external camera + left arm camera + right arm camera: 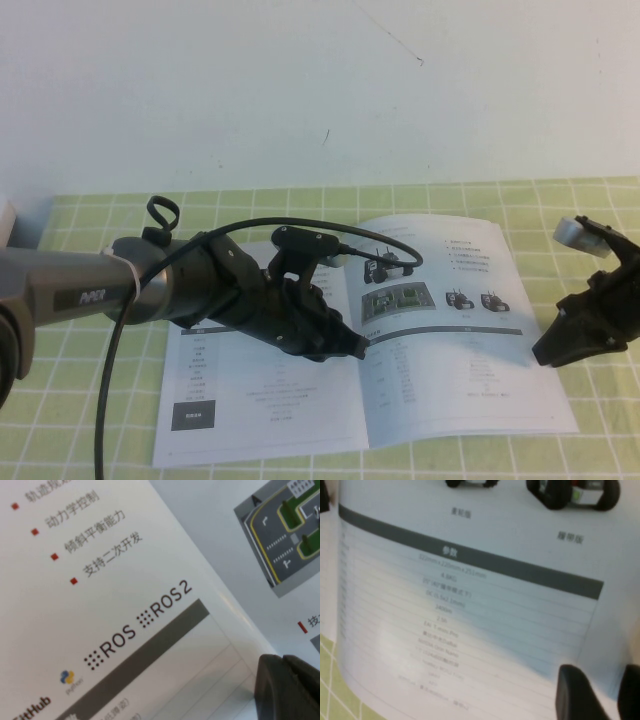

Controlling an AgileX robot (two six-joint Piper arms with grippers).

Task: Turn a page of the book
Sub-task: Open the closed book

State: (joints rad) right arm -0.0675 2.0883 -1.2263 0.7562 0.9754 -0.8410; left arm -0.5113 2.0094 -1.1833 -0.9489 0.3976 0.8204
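High view showed the book (300, 400) lying open on a green checked tablecloth (80, 440), its spine running from far to near roughly through the middle of the table. The page (460, 340), printed with black wheeled robots, a green board picture and text tables, bowed up off the table as the right half of the spread.

The left gripper (355, 347) reached in from the left across the left half of the book, its tip low over the spine near the middle of the spread. Its fingers looked drawn together to a point with nothing between them, and the left wrist view caught both dark fingertips shut together close above the paper, so whether they touched the sheet could not be told.

The right gripper (548, 352) hung at the page's right edge, just beside it. In the right wrist view its two dark fingertips (580, 692) stood apart with a gap between them, holding nothing, above the table of figures.
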